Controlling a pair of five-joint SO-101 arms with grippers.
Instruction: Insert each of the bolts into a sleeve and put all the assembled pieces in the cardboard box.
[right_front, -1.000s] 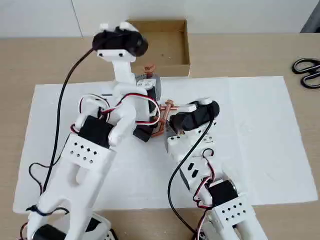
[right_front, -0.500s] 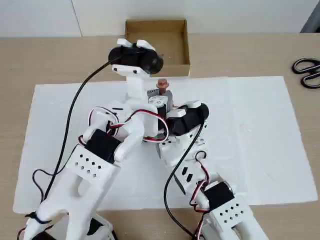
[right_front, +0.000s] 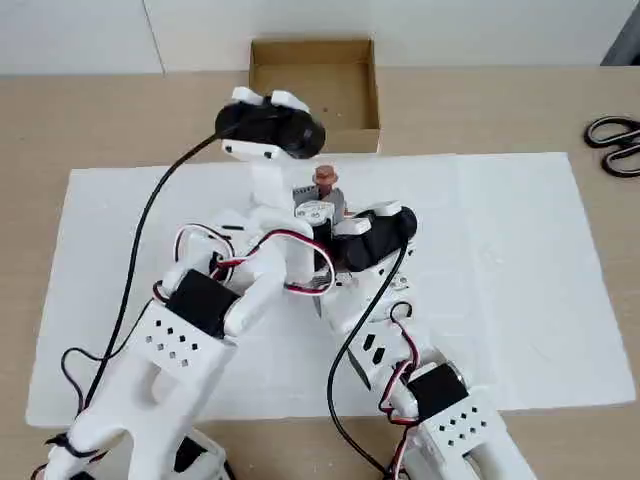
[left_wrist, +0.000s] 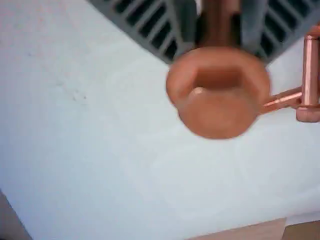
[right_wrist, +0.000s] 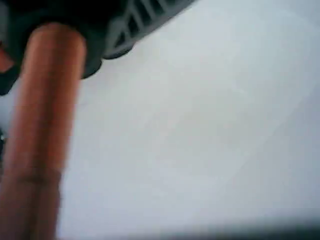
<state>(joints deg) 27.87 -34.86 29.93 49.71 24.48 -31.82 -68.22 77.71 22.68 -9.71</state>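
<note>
While over sheet (left_wrist: 100, 150), left claw (left_wrist: 217, 30) round bolt (left_wrist: 217, 97); right claw (right_wrist: 55, 30) round sleeve (right_wrist: 42, 130)

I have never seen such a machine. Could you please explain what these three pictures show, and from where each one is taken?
These are two small white robot arms at a table. The high view looks down from above: it shows a white sheet, a cardboard box behind it and scissors at the side. The other two pictures come from a camera on each arm's wrist, very near its pincer. The left gripper is shut on a copper piece with a wide round end; a second copper part is close beside it. The right gripper appears shut on a copper rod.
</note>
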